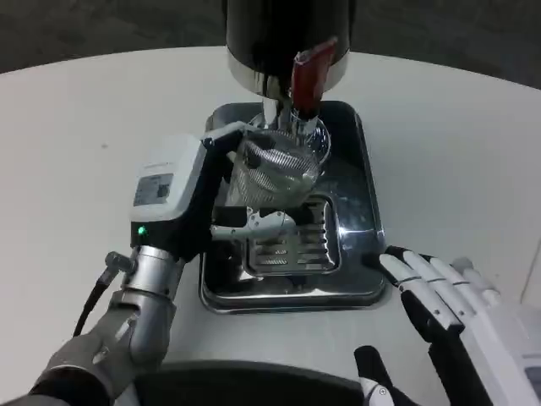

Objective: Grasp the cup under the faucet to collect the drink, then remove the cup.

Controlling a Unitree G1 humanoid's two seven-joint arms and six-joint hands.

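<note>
A clear ribbed glass cup [277,166] is held tilted a little above the steel drip tray [359,220], right below the dispenser's red tap handle [308,72] and spout. My left hand [199,199] reaches in from the left and wraps its fingers around the cup's left side and base. The black drink dispenser [283,38] rises behind the tray. My right hand [439,296] hovers at the tray's front right corner with its fingers spread and nothing in them. I cannot tell whether liquid is in the cup.
The tray has a slotted grate [292,245] in front of the cup. White round table [76,144] surrounds the tray on both sides. A black cable [93,296] loops off my left forearm.
</note>
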